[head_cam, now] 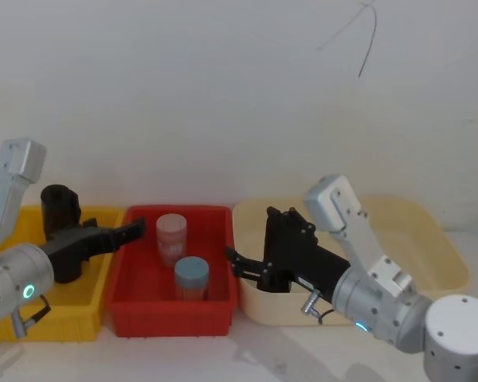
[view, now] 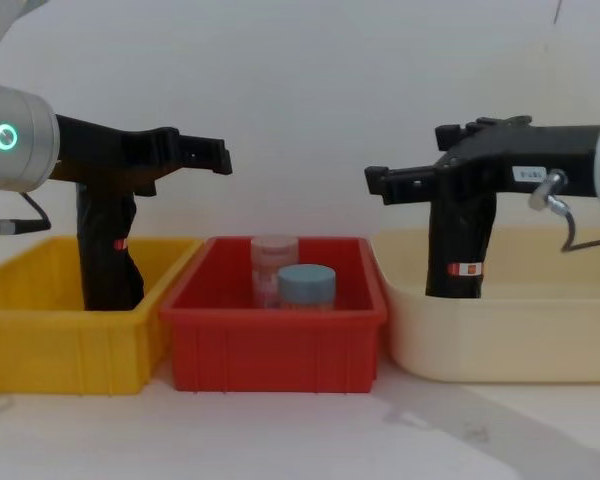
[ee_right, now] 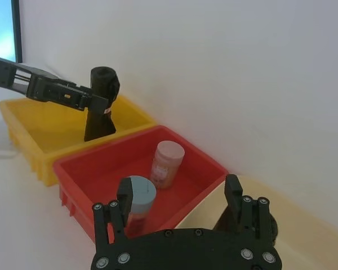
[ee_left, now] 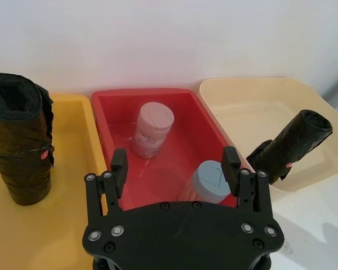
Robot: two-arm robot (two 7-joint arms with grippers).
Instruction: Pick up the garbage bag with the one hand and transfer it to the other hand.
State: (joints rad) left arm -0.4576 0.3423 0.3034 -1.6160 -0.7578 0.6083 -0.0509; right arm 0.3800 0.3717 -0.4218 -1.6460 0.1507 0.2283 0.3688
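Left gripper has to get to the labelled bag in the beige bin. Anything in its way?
Yes: the right gripper hangs right in front of the garbage bag in the beige bin, leaving its top uncovered. A pink jar and a blue-lidded jar stand in the red bin between, lower than the left gripper.

Garbage bag [view: 460, 240] — in cream bin [view: 500, 340], rightmost

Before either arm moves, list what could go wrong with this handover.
1. Wrong roll: the garbage bag in the cream bin resembles the black roll in the yellow bin, which stands right by the left gripper.
2. Collision: the left gripper and right gripper, both open, face each other over the red bin; closing in carelessly might clash their tips.
3. Drop: a slip mid-transfer would likely land the bag on the jars below.
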